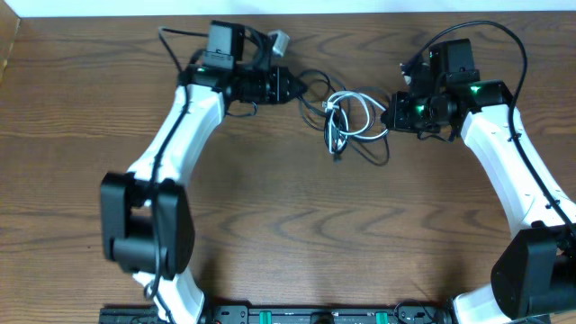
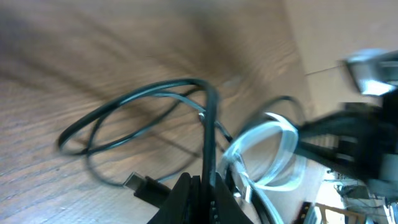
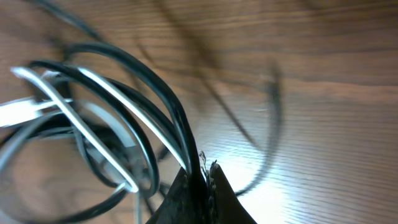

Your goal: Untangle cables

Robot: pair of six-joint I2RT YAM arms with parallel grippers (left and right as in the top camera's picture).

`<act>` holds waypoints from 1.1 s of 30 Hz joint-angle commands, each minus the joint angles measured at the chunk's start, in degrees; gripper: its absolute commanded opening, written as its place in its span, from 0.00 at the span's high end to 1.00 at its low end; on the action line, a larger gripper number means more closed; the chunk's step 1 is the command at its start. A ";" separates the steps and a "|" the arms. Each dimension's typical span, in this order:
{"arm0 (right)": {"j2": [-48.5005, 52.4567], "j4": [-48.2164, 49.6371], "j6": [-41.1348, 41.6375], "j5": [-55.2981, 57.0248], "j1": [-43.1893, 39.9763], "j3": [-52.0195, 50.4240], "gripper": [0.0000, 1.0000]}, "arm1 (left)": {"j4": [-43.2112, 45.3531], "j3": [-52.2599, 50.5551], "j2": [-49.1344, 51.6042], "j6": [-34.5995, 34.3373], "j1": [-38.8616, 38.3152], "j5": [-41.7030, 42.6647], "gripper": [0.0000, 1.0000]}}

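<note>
The cables (image 1: 346, 121) hang tangled above the wooden table between my two grippers: a white loop (image 1: 345, 94) mixed with thin black cords. My left gripper (image 1: 295, 87) reaches in from the left and is shut on a black cord. In the left wrist view that black cord (image 2: 211, 124) rises straight out of the closed gripper (image 2: 204, 183), with a black loop (image 2: 124, 118) and a USB plug (image 2: 140, 183) to its left and the white cable (image 2: 273, 149) to its right. My right gripper (image 1: 389, 112) is shut on a black cord (image 3: 168, 106) at the tangle's right edge, next to the white cable (image 3: 93, 143).
A small grey camera is fixed to the left arm near the table's far edge (image 1: 360, 13). The right arm's thick black cord (image 1: 504, 36) arcs above it. Both arm bases stand at the near edge.
</note>
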 commanded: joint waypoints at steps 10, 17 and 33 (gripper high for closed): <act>4.76 -0.61 2.16 7.98 -0.26 0.24 0.99 | 1.88 1.92 -21.94 -0.90 0.15 -0.28 0.92; 9.86 -1.20 2.16 7.72 -0.24 0.24 0.99 | 5.31 1.92 -27.52 -4.00 0.46 -6.69 0.93; 18.23 -2.05 2.12 8.04 -1.18 0.24 0.99 | 18.10 1.99 -35.19 -17.64 14.53 -12.50 0.93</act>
